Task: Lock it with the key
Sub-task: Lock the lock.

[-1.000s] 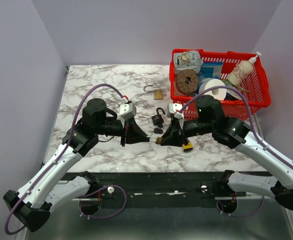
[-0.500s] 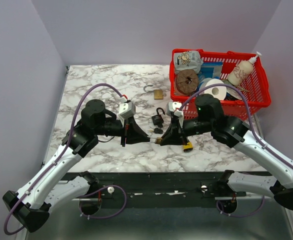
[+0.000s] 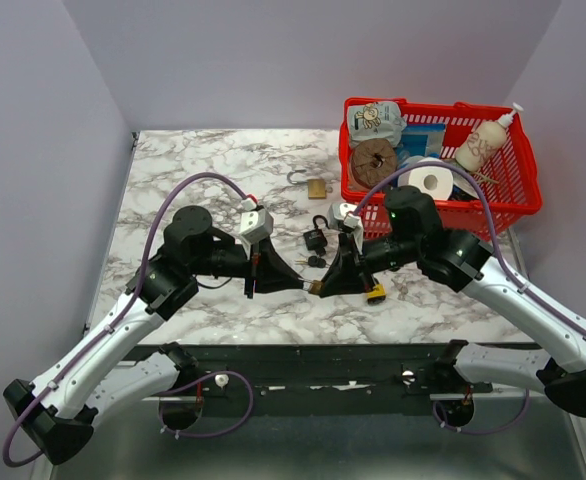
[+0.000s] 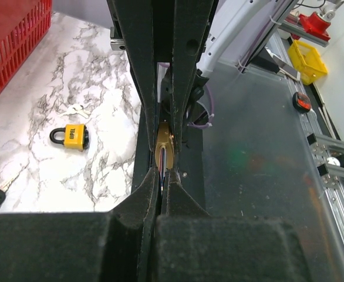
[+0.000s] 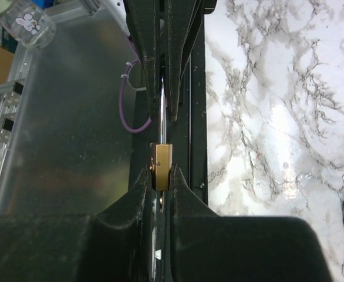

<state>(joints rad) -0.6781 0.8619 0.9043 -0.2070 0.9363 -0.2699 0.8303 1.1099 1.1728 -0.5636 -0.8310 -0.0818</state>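
Key (image 5: 162,120), clenched in right gripper, meets brass padlock (image 5: 162,167) grasped by its shackle in left gripper above the table's (image 3: 193,165) near edge, aligned for turning.

A white marble-patterned table with grey veins (image 3: 193,180) fills the middle of the scene. Plain pale lavender walls (image 3: 273,60) box it in at the far side, left and right. A black metal rail (image 3: 293,360) runs along its near edge, with a dull grey metal surface (image 3: 313,450) nearer still. Soft, even light leaves a bright sheen on the marble.
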